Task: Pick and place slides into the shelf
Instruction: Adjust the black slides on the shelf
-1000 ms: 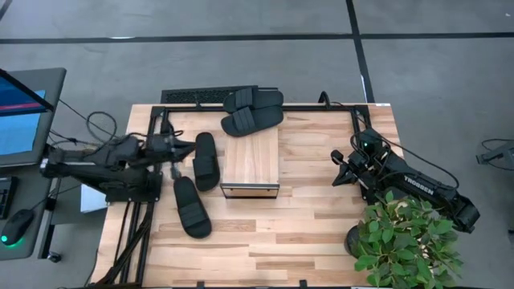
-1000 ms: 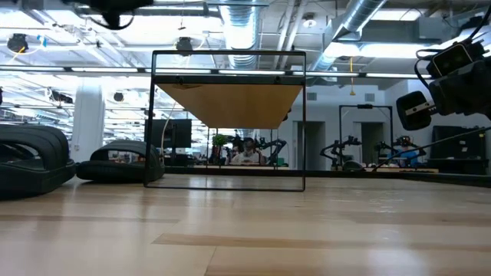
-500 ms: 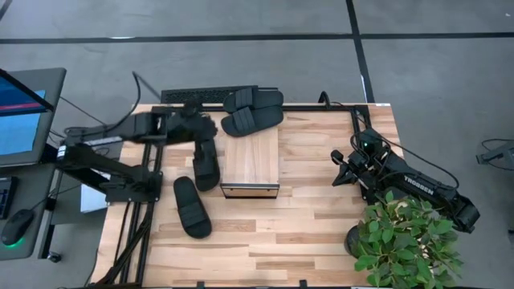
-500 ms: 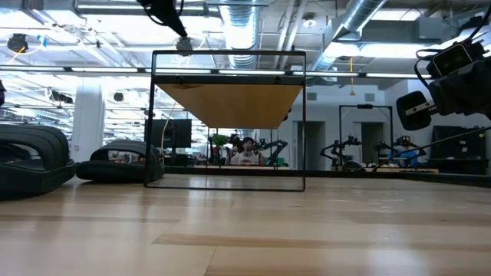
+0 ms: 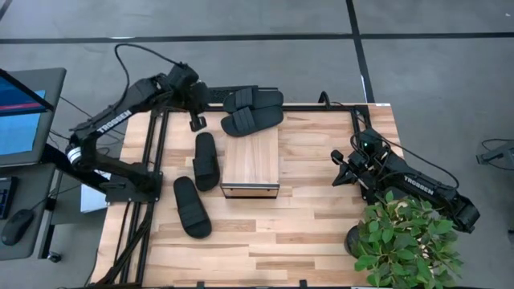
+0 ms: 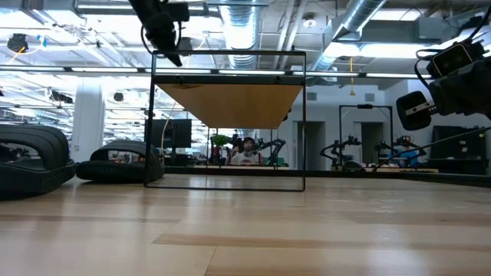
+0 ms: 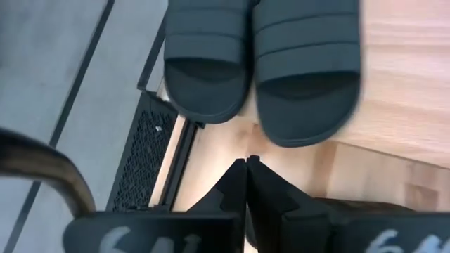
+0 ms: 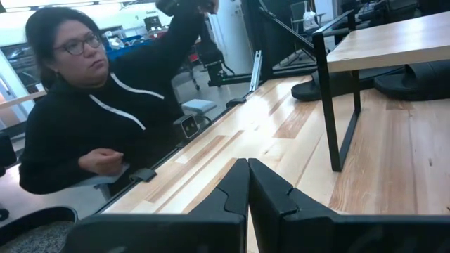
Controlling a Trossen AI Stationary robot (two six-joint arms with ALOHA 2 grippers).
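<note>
Two black slides lie on the table and two on the shelf. The two on the shelf lie side by side at its far end (image 5: 241, 100) (image 5: 254, 119), and both show in the left wrist view (image 7: 205, 60) (image 7: 308, 70). One lies left of the shelf (image 5: 206, 160) and one nearer the front (image 5: 191, 207). The light-wood shelf (image 5: 250, 159) stands mid-table on its dark frame (image 6: 229, 100). My left gripper (image 5: 195, 122) is shut and empty, raised over the far left corner, just left of the far pair (image 7: 246, 165). My right gripper (image 5: 340, 170) is shut and empty at the table's right (image 8: 247, 169).
A potted plant (image 5: 405, 241) stands at the near right corner beside my right arm. A black perforated panel (image 5: 193, 96) lies along the far edge. A person in a dark hoodie (image 8: 84, 126) sits at the table's near side. A monitor (image 5: 20, 112) stands off the left side.
My left arm has swung from beside the two left slides toward the table's far edge, and its gripper now hangs near the far pair of slides. Its fingers touch nothing. No slide has moved.
</note>
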